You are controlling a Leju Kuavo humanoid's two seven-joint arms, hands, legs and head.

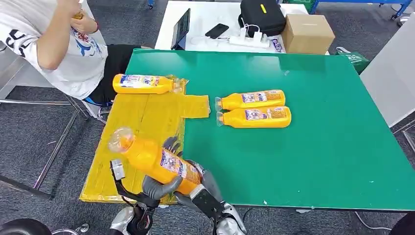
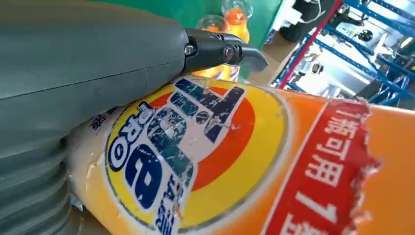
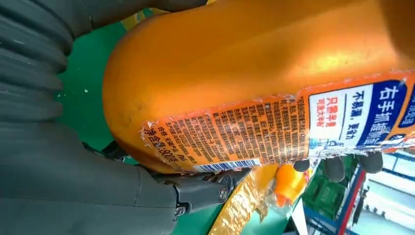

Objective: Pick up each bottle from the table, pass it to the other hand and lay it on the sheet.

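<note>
Low over the near end of the yellow sheet (image 1: 142,115) hangs a tilted orange bottle (image 1: 157,160), cap pointing far-left. Both hands grip it: my left hand (image 1: 159,187) from below at mid-body, my right hand (image 1: 204,186) around its base. The left wrist view has the bottle's round label (image 2: 195,156) under my thumb (image 2: 83,63). The right wrist view looks along its back label (image 3: 254,132), held against my right hand (image 3: 73,186). Another bottle (image 1: 144,83) lies on the sheet's far end. Two more (image 1: 252,99) (image 1: 257,117) lie side by side on the green table (image 1: 333,147).
A seated person (image 1: 63,44) is at the far left, close to the sheet's far end. Behind the green table stands a white table with a black bag (image 1: 262,17), a cardboard box (image 1: 307,33), a phone and a power strip. A grey panel (image 1: 391,73) stands at right.
</note>
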